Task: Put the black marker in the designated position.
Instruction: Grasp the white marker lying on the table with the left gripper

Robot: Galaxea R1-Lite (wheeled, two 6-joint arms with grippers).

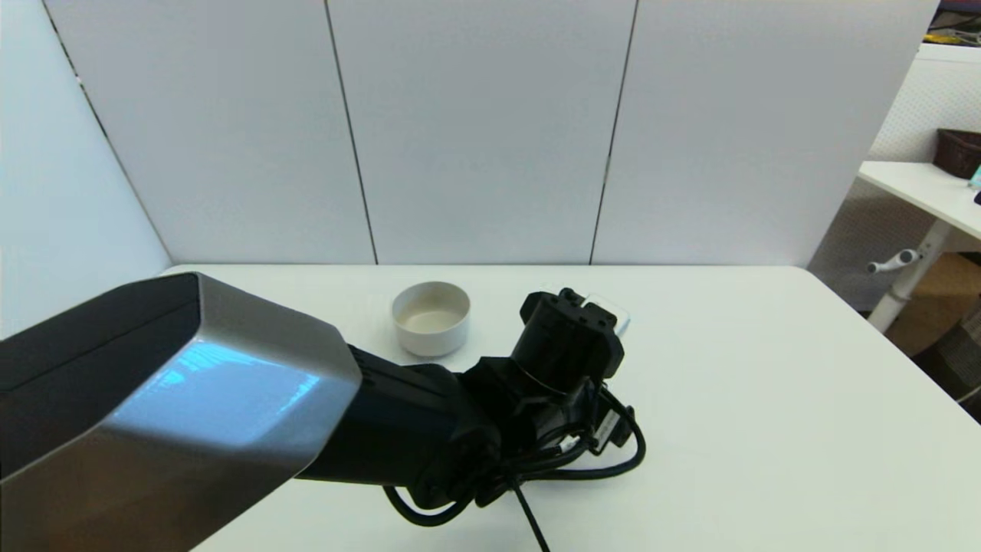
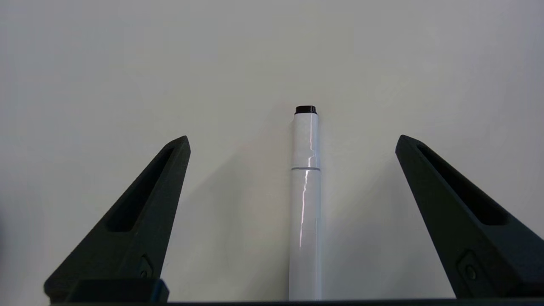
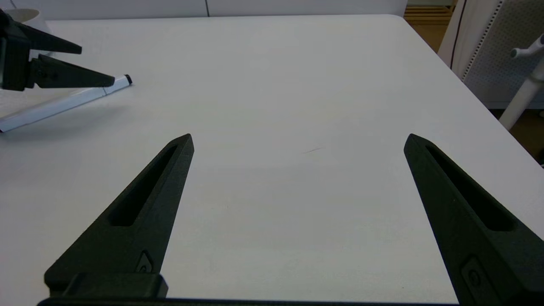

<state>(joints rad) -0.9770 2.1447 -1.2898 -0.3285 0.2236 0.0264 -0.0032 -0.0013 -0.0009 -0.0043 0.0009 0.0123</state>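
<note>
The black marker, a slim white barrel with a small black end, lies flat on the white table. My left gripper hangs open just over it, one finger on each side and neither touching. The right wrist view shows the same marker under the left gripper. In the head view my left arm reaches to the table's middle and hides the marker. My right gripper stands open and empty over bare tabletop to the right. No mark shows the designated position.
A small white bowl stands just left of the left wrist, toward the back of the table. Black cables loop from the wrist. White wall panels close the back edge. A second desk stands off to the right.
</note>
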